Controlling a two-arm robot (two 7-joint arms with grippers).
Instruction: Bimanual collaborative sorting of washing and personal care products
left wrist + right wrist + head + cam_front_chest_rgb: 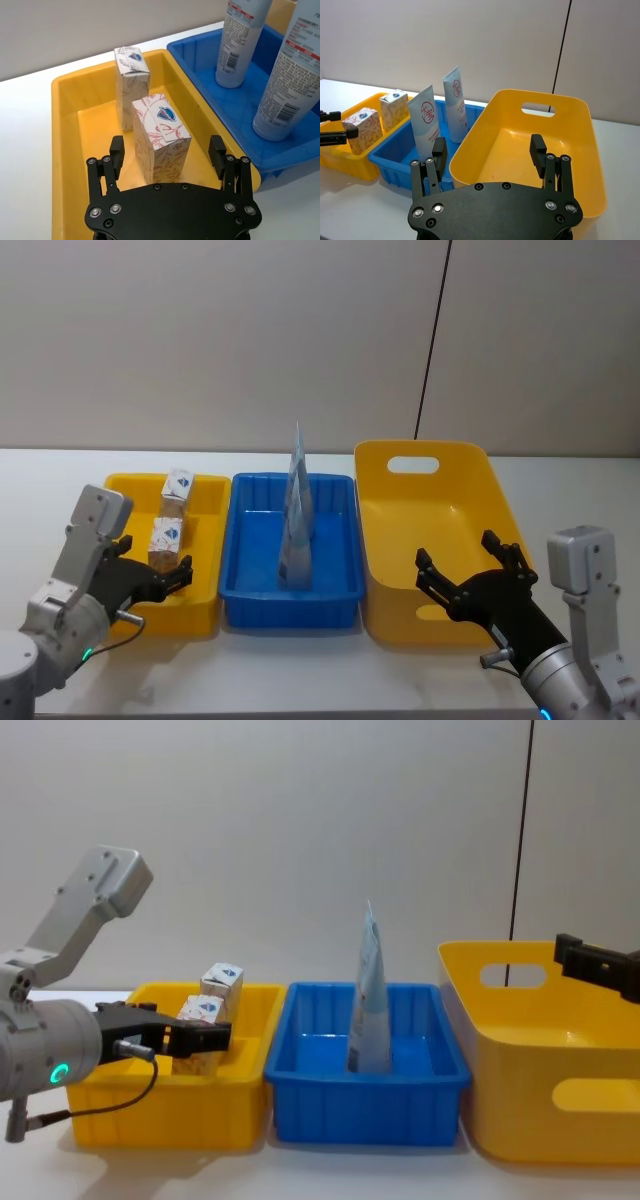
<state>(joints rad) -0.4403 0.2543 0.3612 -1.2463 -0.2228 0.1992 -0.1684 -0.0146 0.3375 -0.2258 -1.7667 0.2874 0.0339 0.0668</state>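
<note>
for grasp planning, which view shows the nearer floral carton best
Left wrist view: the nearer carton shows large before the open left gripper. Head and right wrist views show it small; chest view, partly hidden.

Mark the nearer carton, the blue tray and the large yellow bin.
nearer carton (167, 157): left wrist view, its printed side.
blue tray (290, 608): head view, its front wall.
large yellow bin (440, 525): head view, its bare floor.

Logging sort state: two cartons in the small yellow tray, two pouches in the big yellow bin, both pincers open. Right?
No: the pouches stand in the blue tray, per the right wrist view. Cartons in the small yellow tray, left pincer and right pincer open: correct.
</note>
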